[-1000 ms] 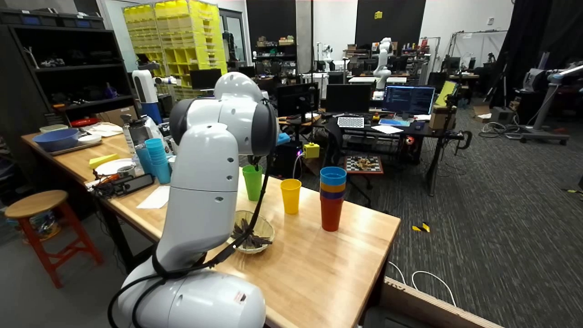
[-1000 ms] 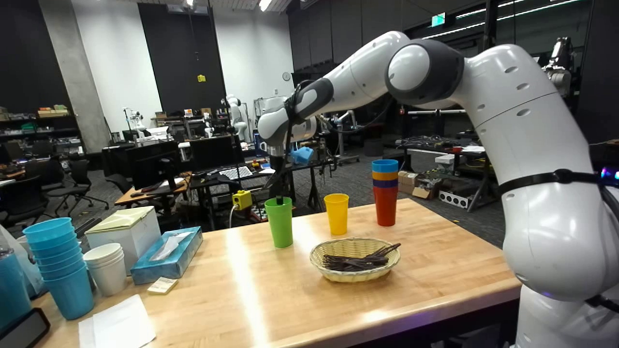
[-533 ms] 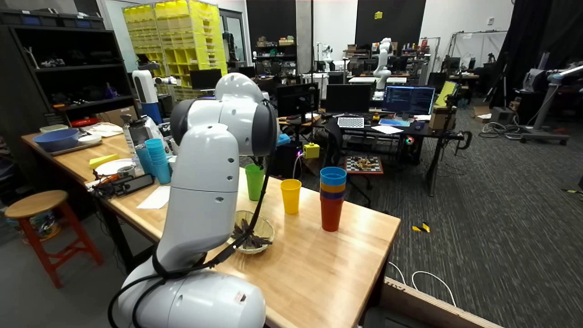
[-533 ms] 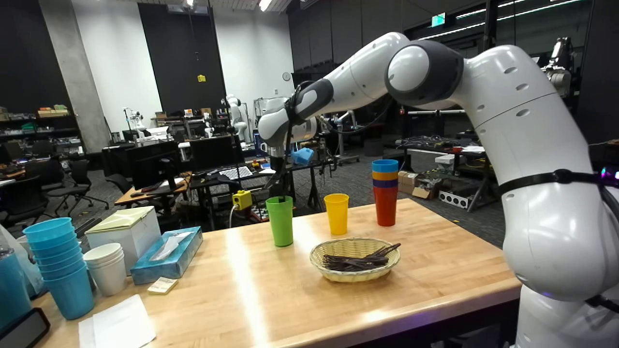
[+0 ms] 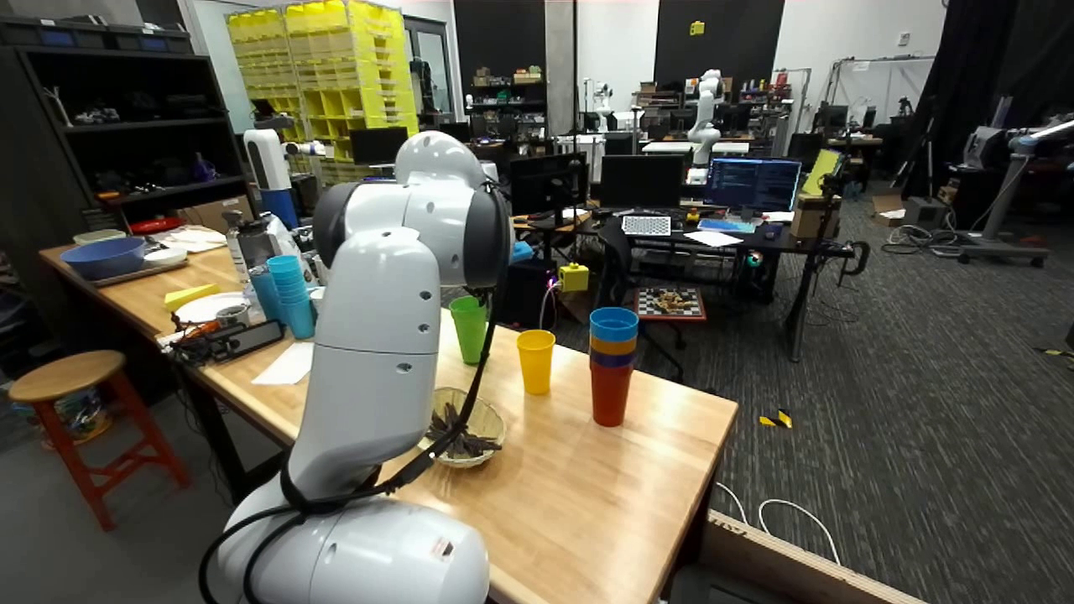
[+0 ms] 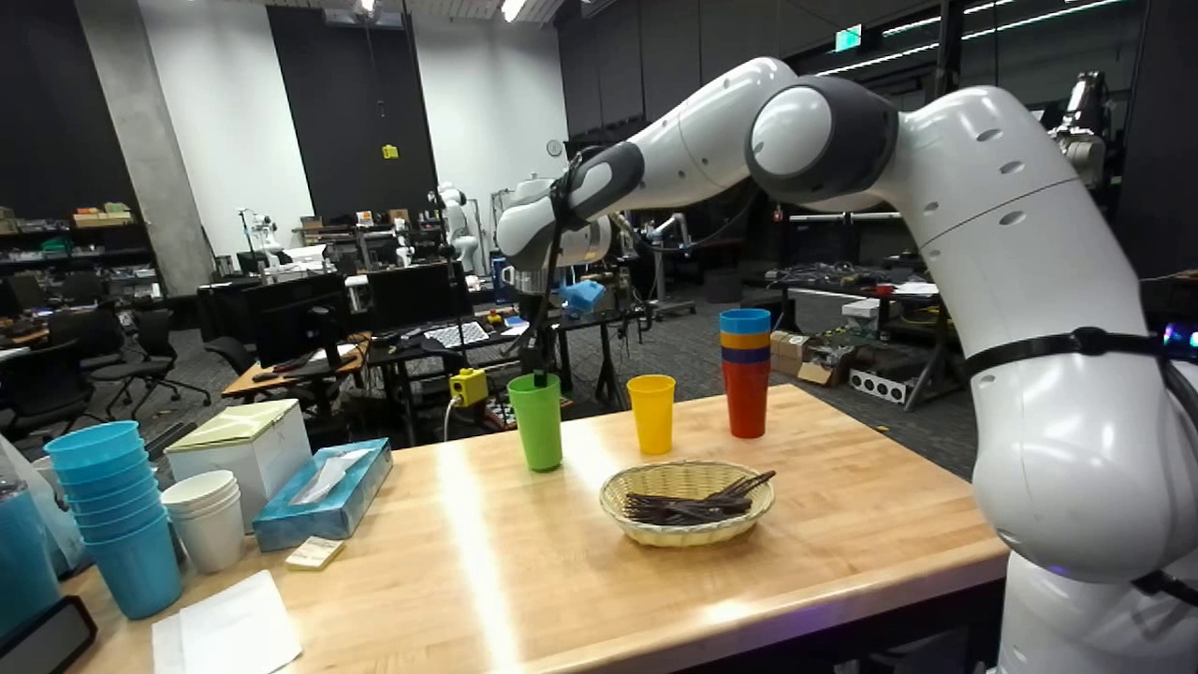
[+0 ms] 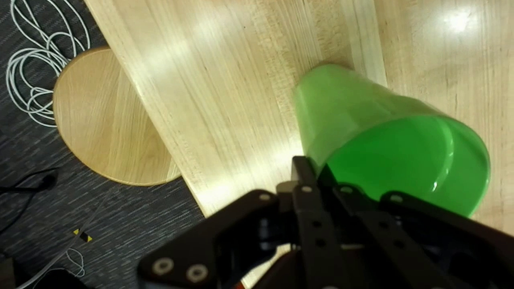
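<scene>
In the wrist view my gripper (image 7: 315,166) is shut on the rim of a green cup (image 7: 341,100), one finger outside the wall and the other inside the mouth. The same green cup (image 6: 536,429) leans slightly in an exterior view, below the black fingers; whether its base touches the table I cannot tell. To its right stand a yellow cup (image 6: 652,415) and a stack of cups (image 6: 746,402), red at the bottom with purple, orange and blue rims above. A wicker basket (image 6: 688,536) with dark forks (image 6: 693,507) sits nearer the arm's base.
Blue stacked cups (image 6: 131,562), white paper cups (image 6: 208,534), a tissue box (image 6: 318,510), a pad of notes (image 6: 315,553) and paper (image 6: 234,622) occupy the table's left part. Past the table edge, a round stool (image 7: 112,120) shows in the wrist view.
The gripper has shut on the green cup's rim. The cup has shifted slightly up in both exterior views and now tilts a little. The other cups and the basket stay put.
</scene>
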`<control>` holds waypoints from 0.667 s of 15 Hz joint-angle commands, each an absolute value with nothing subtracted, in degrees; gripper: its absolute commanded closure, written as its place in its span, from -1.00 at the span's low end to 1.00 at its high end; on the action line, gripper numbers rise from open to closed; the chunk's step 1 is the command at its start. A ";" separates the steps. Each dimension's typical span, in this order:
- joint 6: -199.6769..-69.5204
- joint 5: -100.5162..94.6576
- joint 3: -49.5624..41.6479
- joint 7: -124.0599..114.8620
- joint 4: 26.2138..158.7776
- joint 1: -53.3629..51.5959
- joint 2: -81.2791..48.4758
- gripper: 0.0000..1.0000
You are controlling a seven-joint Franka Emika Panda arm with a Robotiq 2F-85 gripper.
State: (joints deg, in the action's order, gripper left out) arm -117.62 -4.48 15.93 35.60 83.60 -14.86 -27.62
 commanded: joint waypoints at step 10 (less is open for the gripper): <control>-111.71 -4.78 16.08 38.20 81.70 -13.71 -16.49 0.98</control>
State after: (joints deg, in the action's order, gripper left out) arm -112.80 -4.27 16.02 36.42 80.49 -14.37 -21.24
